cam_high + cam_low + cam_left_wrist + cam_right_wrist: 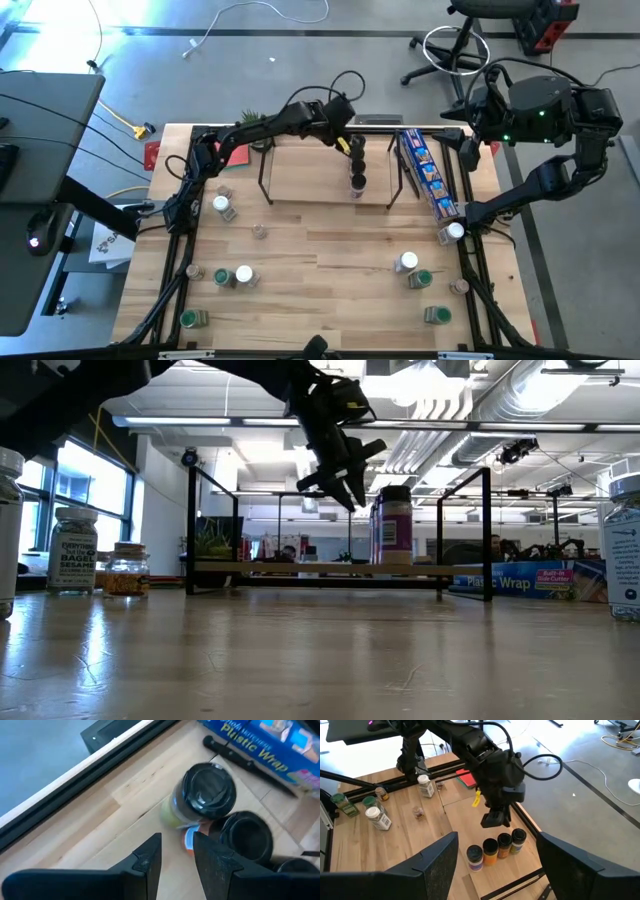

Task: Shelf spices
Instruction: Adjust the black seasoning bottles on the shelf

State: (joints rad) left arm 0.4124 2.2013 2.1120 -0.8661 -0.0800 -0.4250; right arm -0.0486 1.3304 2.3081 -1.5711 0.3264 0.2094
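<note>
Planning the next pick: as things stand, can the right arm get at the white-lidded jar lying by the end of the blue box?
Probably yes. The right claw, open, hovers high up, well away from the white-lidded jar at the blue box end, and nothing stands between them. The left claw is off over the shelf.

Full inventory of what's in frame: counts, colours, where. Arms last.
shelf: 1, light wood, black wire frame, back centre of table
shelved spice jars: 4, dark lids, one row on the shelf
loose spice jars: about 11, green, white or brownish lids, scattered on the table's left and right sides
plastic wrap box: 1, blue, right of shelf
red item: 1, left of shelf, unclear what
left gripper: fingers nearly closed, above the shelved jars
right gripper: fingers open, by the table's right edge
</note>
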